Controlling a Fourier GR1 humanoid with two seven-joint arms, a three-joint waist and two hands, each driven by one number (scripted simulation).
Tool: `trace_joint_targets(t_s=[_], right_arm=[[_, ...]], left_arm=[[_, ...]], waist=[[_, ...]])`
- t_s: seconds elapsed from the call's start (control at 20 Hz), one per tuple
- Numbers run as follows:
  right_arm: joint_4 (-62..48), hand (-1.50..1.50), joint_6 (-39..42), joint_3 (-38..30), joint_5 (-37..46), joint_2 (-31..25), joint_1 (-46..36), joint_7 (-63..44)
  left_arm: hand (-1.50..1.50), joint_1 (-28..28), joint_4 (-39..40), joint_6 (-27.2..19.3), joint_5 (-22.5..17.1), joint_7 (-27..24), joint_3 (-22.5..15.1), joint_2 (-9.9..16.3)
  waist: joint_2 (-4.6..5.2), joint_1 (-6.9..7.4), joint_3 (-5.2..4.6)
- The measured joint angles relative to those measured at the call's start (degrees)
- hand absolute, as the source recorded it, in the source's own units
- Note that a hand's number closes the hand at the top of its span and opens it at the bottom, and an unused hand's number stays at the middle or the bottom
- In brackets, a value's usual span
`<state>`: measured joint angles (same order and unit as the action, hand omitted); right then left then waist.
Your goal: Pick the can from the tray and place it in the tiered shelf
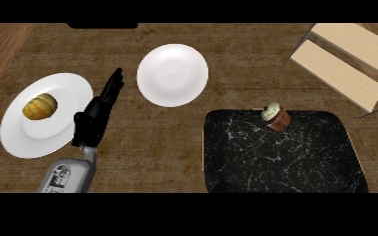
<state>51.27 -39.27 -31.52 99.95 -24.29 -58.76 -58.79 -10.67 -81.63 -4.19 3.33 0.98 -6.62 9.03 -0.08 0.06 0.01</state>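
Left hand resting open on the wooden counter; can standing tilted at the tray's far edge.

At far left a white plate (63,87) carries a yellow-orange gourd-like fruit (40,106). Just beside its right rim the left hand (94,117) shows, its fingers (112,86) straight and holding nothing; the grey forearm below it bears dark markings too small to read. A second white plate (173,74) lies bare past the fingertips, to their right. Further right sits the black marbled tray (280,155), and the can (276,117), brown-sided with a pale top, leans at the tray's far edge; any label on it cannot be read. The light wooden tiered shelf (341,60) stands at upper right, apart from the tray.
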Motion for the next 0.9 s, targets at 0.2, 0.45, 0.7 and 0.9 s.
trace_joint_targets(t_s=[0.2,0.45,0.7,0.9], right_arm=[[2.27,-1.5,-0.13,0.1,-4.34,0.11,-0.34,1.32],[8.28,-1.5,-0.01,0.49,-7.64,-0.02,0.17,1.41],[15.8,-1.5,-1.34,-0.5,-6.62,-0.42,-1.48,0.15],[25.76,-1.5,1.28,-2.21,-5.01,-0.12,-0.01,-1.44]], left_arm=[[0.0,-0.16,0.24,0.56,-0.09,0.12,0.46,-0.08],[0.0,0.23,0.55,1.01,-0.04,-0.5,1.02,-0.16],[0.0,-0.12,-0.33,0.4,0.69,0.68,0.65,-0.67],[0.0,0.8,-0.98,0.73,0.45,0.91,1.14,-0.27]], waist=[[0.01,0.06,-0.02],[-0.04,-0.1,-0.01],[-0.15,-0.15,-0.01],[-0.42,-0.77,-0.05]])
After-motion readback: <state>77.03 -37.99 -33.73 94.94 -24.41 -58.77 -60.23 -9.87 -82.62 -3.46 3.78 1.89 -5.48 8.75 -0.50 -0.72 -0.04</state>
